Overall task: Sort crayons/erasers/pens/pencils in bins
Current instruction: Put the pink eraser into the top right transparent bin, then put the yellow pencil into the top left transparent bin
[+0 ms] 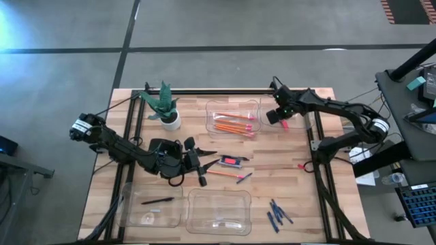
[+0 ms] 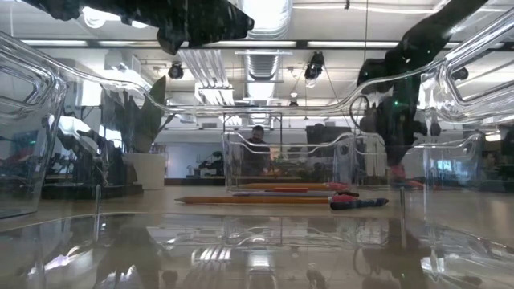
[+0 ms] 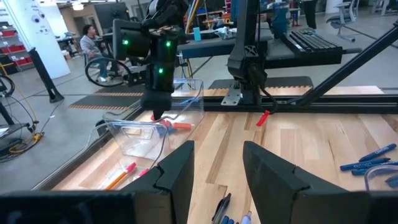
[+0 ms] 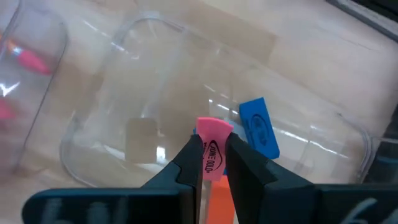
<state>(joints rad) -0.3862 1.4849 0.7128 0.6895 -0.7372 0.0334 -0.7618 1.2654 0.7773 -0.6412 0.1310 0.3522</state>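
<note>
Right wrist view: pink eraser pinched above a bin

The right gripper (image 4: 213,163) fingers hold a pink eraser (image 4: 212,148) over a clear bin (image 4: 118,118) — a blue eraser (image 4: 259,127) lies inside. The left gripper (image 1: 196,162) fingers stand apart, empty, above the surface (image 1: 286,180).

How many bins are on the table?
4 bins. Two toward the high view's top: one holding pencils, one under the right gripper. Two along its bottom, side by side.
</note>
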